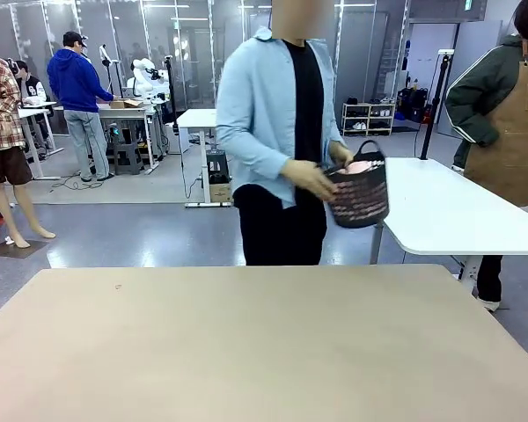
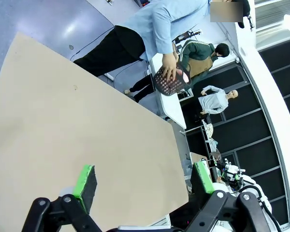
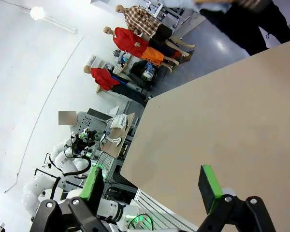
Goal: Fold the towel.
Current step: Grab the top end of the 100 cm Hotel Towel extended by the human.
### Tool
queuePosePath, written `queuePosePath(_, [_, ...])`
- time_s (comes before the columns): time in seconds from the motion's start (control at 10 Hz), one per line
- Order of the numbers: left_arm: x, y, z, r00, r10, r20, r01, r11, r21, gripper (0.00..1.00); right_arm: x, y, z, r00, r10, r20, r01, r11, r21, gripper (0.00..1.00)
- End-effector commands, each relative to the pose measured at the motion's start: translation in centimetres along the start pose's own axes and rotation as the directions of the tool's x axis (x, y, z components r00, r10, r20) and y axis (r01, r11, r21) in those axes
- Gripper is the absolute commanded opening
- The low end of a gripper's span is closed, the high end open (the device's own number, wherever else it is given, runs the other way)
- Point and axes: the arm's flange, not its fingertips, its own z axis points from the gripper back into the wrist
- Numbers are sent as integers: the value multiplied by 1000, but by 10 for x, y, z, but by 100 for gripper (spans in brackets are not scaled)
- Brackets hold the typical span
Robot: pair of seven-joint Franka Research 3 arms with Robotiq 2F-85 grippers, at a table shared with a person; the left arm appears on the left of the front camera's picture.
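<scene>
Front view: the person point(image 1: 277, 114) at the far side of the table point(image 1: 246, 352) is holding a dark perforated basket point(image 1: 361, 200) in both hands point(image 1: 310, 178). The towel point(image 1: 363, 167) is bunched up inside it, with a bit of pink poking over the rim. The only writing I can spot is a green sign point(image 1: 467, 4) up by the ceiling, and it's too small to read.

Left wrist view: the left gripper point(image 2: 145, 180) hangs over the bare tabletop with its green pads point(image 2: 86, 180) spread as wide as they go (so it's got hold of nothing). The basket with the towel is way past the fingertips, up at the person's waist beyond the table's far edge, well apart from the fingers.

Right wrist view: same deal here. The right gripper point(image 3: 151, 187) is spread wide over the table and gripping nothing, and the person's dark trousers point(image 3: 241, 24) are up at the top edge.
</scene>
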Motion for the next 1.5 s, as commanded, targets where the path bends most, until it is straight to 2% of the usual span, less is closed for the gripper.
queuePosePath(0.0, [3,0,-1,1000,1,10,-1,1000,-22,100,3,0,0,1000,15,7,-15,1000,9,100])
queuePosePath(1.4, [3,0,-1,1000,1,10,-1,1000,-22,100,3,0,0,1000,15,7,-15,1000,9,100])
